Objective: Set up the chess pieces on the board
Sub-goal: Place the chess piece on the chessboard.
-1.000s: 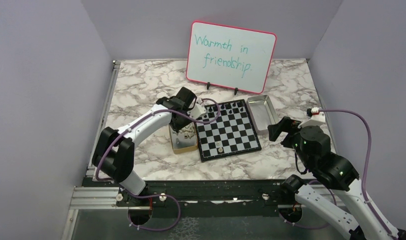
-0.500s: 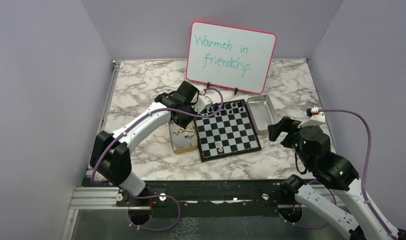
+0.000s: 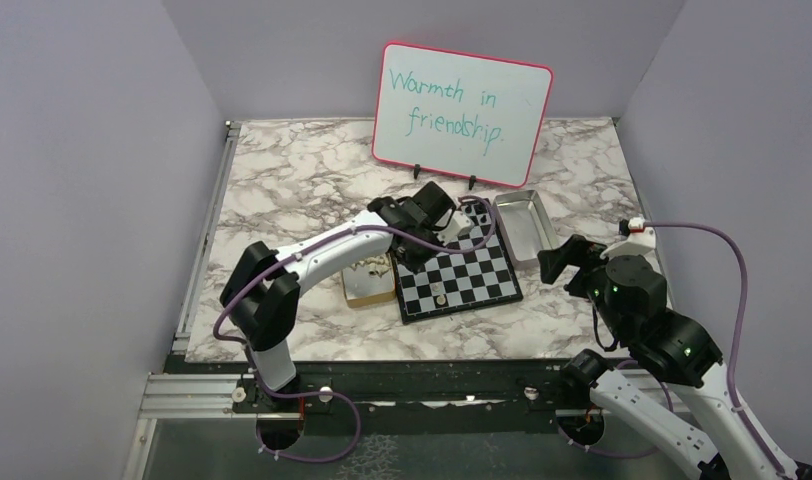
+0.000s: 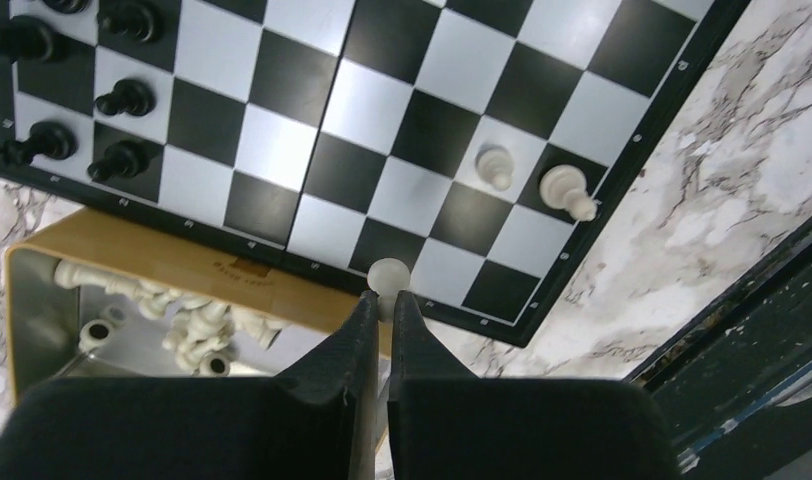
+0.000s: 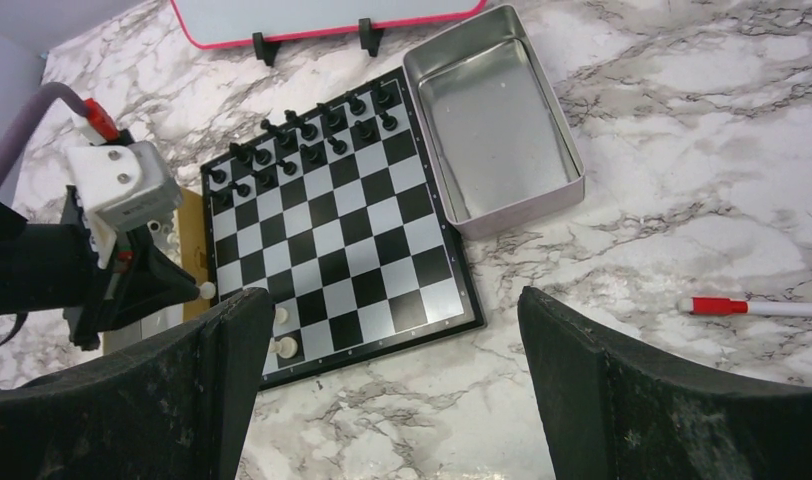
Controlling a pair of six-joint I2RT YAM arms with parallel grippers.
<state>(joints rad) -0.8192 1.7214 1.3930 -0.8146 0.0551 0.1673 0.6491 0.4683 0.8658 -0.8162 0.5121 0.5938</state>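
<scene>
The board (image 3: 462,265) lies mid-table, with black chess pieces (image 5: 302,135) in rows along its far side. Two cream pieces (image 4: 495,166) (image 4: 565,190) stand near its near left corner. My left gripper (image 4: 381,298) is shut on a cream pawn (image 4: 388,275). It hovers above the board's left edge (image 4: 312,262), next to the tan box (image 4: 162,268). In the right wrist view the pawn (image 5: 208,290) pokes out of the left gripper's fingertips (image 5: 187,286). My right gripper (image 5: 387,300) is open with nothing in it, raised to the right of the board (image 5: 332,230).
The tan box (image 3: 367,292) holds several loose cream pieces (image 4: 197,335). A silver tray (image 5: 502,120) touches the board's right side. A whiteboard (image 3: 462,110) stands behind. A red-capped marker (image 5: 752,307) lies at the right. The table's dark near rail (image 4: 742,330) is close.
My left gripper has swung right, from above the tan box to over the board's left edge, still shut on the pawn. The right arm has barely moved.
</scene>
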